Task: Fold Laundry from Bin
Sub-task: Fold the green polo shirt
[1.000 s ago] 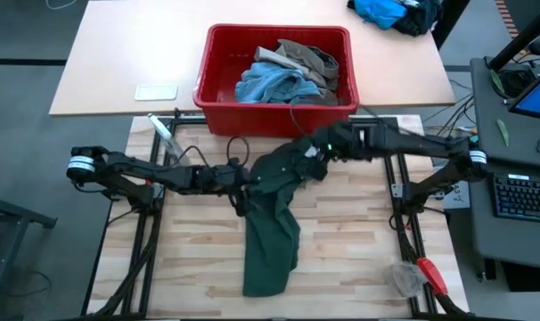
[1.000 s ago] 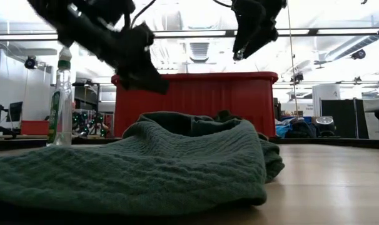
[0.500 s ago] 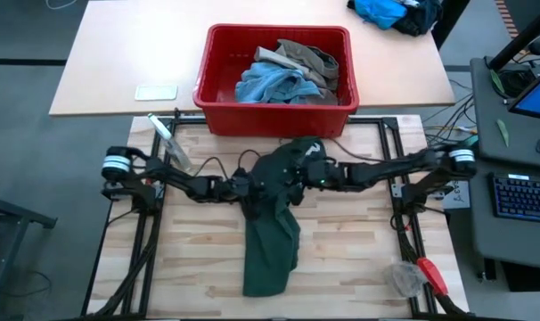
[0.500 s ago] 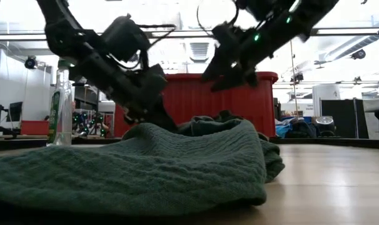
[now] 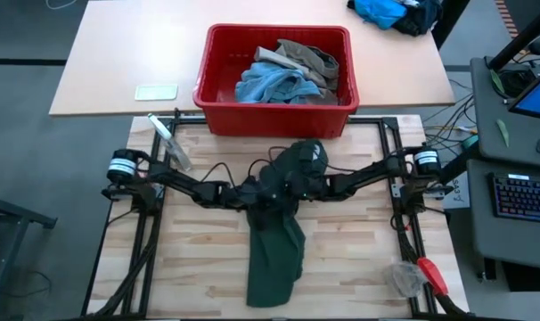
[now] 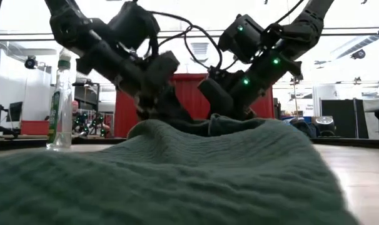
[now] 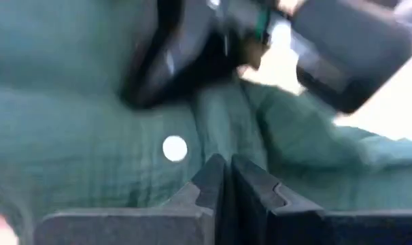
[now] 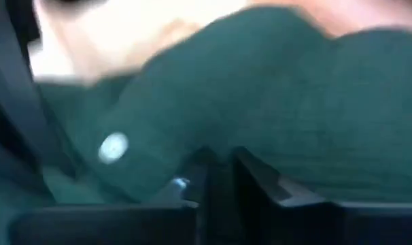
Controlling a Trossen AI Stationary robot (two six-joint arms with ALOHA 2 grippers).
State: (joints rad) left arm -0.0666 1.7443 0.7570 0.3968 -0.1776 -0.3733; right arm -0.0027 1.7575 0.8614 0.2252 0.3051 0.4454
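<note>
Here, a clear spray bottle [image 5: 166, 139] is seen at the far left edge of the wooden table [image 5: 359, 259]. The left gripper [image 5: 252, 192] is lowered onto the dark green shorts [image 5: 277, 250] near the table's middle, its fingers [image 7: 209, 180] pressed together and pinched on the cloth. The shorts are spread from the table's middle toward its near edge, bunched up where both arms meet. The right gripper [image 5: 307, 185] is set just beside the left, its fingers [image 8: 257, 180] closed on the same bunched fabric. The red bin [image 5: 218, 85] is placed beyond, holding light blue denim [image 5: 270, 85] and a khaki piece [image 5: 310, 58].
</note>
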